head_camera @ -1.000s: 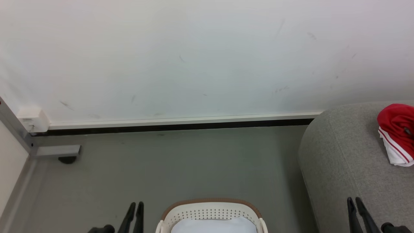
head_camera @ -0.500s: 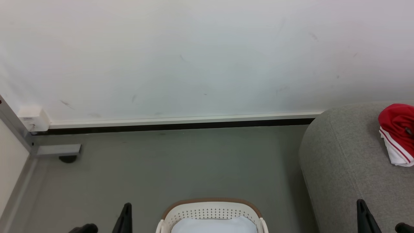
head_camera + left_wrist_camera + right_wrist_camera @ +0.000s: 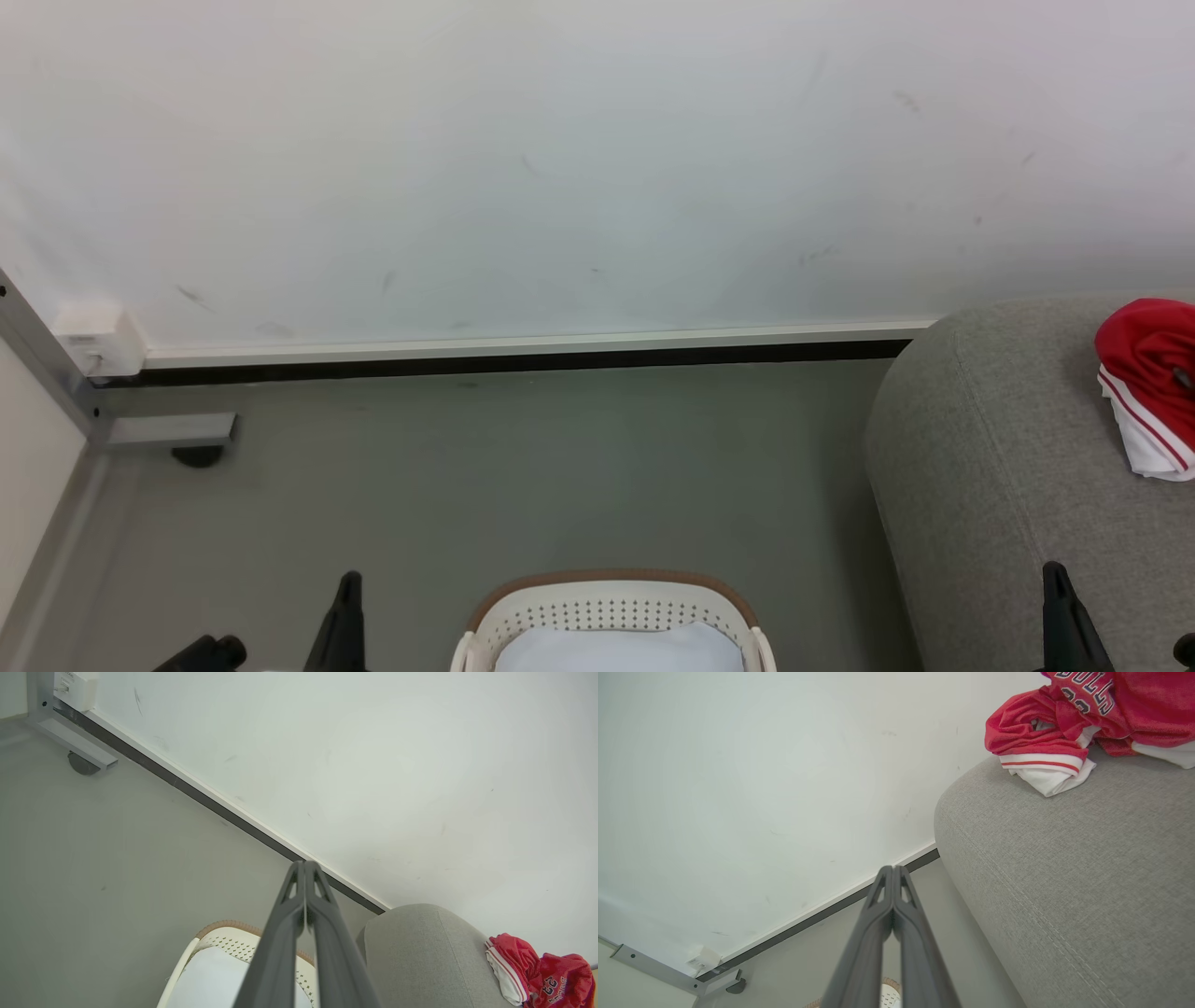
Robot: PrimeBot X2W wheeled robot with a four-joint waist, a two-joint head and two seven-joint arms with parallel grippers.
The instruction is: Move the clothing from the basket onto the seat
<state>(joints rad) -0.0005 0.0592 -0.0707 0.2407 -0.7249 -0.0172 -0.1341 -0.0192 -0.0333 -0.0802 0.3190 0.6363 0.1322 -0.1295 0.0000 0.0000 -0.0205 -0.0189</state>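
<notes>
The red clothing point(image 3: 1146, 373) with white striped trim lies heaped on the grey seat point(image 3: 990, 467) at the right; the right wrist view shows the clothing point(image 3: 1069, 714) with jersey lettering on the seat point(image 3: 1064, 882). The white basket point(image 3: 607, 611) with a brown rim stands at bottom centre, holding only a pale pad point(image 3: 616, 651). My left gripper point(image 3: 347, 583) is shut and empty, left of the basket. My right gripper point(image 3: 1055, 571) is shut and empty over the seat's front. The left wrist view shows my left gripper point(image 3: 304, 863) shut, above the basket point(image 3: 224, 938), with the clothing point(image 3: 537, 975) at the far right.
A white wall with a dark baseboard point(image 3: 513, 362) runs across the back. A grey metal frame foot with a caster point(image 3: 168, 434) and a white box point(image 3: 93, 341) stand at the left corner. Grey floor point(image 3: 513, 467) lies between the basket and the wall.
Both grippers have closed from slightly open to shut. The left one has drifted left and the right one to the right. Clothing and basket stay put.
</notes>
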